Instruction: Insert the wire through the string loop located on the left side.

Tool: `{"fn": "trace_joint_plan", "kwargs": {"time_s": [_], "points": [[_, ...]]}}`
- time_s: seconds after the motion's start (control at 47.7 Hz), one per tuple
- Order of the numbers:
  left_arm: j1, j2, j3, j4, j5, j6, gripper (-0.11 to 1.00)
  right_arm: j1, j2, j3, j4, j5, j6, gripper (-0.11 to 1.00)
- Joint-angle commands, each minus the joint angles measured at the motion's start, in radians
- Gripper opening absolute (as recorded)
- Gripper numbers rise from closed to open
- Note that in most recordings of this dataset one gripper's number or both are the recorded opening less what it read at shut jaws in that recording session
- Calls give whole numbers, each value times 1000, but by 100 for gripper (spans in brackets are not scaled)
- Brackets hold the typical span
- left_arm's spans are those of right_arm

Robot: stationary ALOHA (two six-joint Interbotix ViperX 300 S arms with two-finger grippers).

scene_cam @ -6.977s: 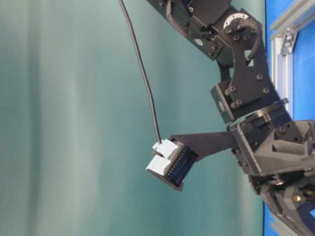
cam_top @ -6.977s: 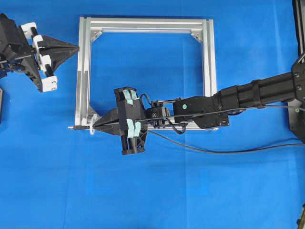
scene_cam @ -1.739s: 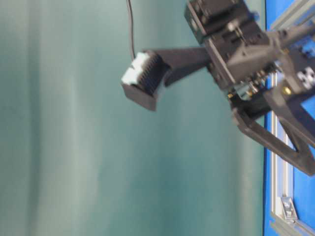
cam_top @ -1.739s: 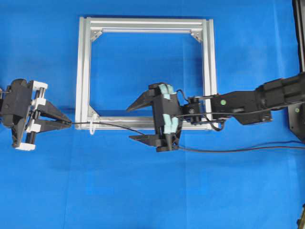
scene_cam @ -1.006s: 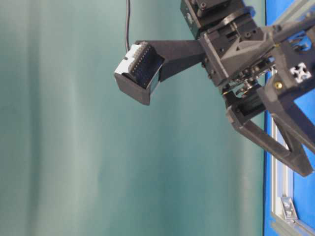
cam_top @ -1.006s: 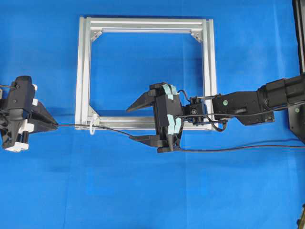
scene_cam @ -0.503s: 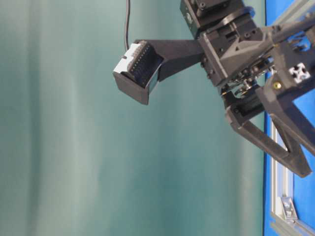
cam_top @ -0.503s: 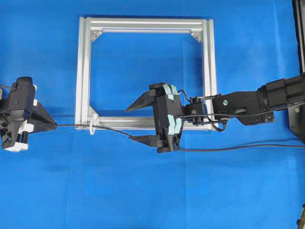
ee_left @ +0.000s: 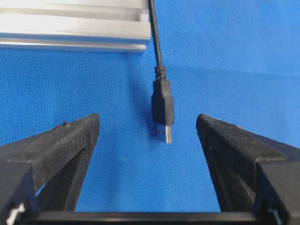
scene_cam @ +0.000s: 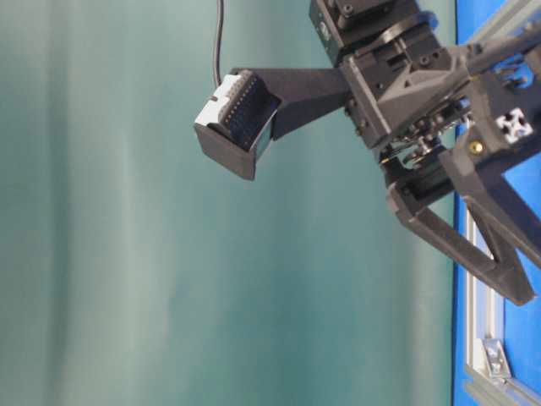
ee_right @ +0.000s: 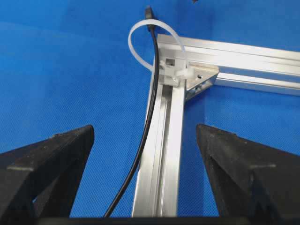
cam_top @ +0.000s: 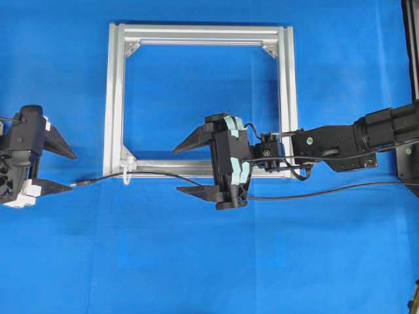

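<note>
Overhead, a square frame point(cam_top: 200, 101) of ribbed silver aluminium bars is seen flat on the blue cloth worktop point(cam_top: 196, 261). The string loop point(cam_top: 127, 174), a thin white ring, is fastened at the frame's lower left corner. The wire point(cam_top: 163, 175), thin, black and slack, is threaded through that ring; its plug end lies on the cloth just left of the frame, and the rest trails rightward under the right claw point(cam_top: 186, 169) to the picture's edge. The left claw point(cam_top: 59, 170), black with white fittings, is spread wide around the plug tip and nothing is gripped by it. The right claw, black with pale green tape patches, is likewise released, its 2 tapered fingers set well apart over the frame's lower bar.

At table level, only the right claw's angular black housing and 1 ridged finger pad point(scene_cam: 239, 118) are shown against a plain teal backdrop.

From the left wrist, a flat rectangular black plug with a bare metal tip is seen lying loose on the woven cloth between 2 matte black fingers point(ee_left: 56, 150).

From the right wrist, the smooth white band is seen arching off the frame corner, with the wire passing through it.
</note>
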Motion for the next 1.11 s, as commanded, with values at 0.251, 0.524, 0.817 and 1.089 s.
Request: {"fn": "trace_joint_plan", "kwargs": {"time_s": [0.251, 0.524, 0.817, 1.089], "points": [[-2, -186, -72, 3, -8, 6, 78, 2, -72, -40, -2, 29, 0, 90], [15, -339, -89, 3, -9, 8, 77, 2, -140, -63, 0, 106, 0, 90], [60, -410, -98, 11, -11, 35, 77, 2, -199, -94, -2, 184, 0, 90], [69, -416, -97, 11, -11, 61, 77, 2, -199, -95, -2, 189, 0, 90]]}}
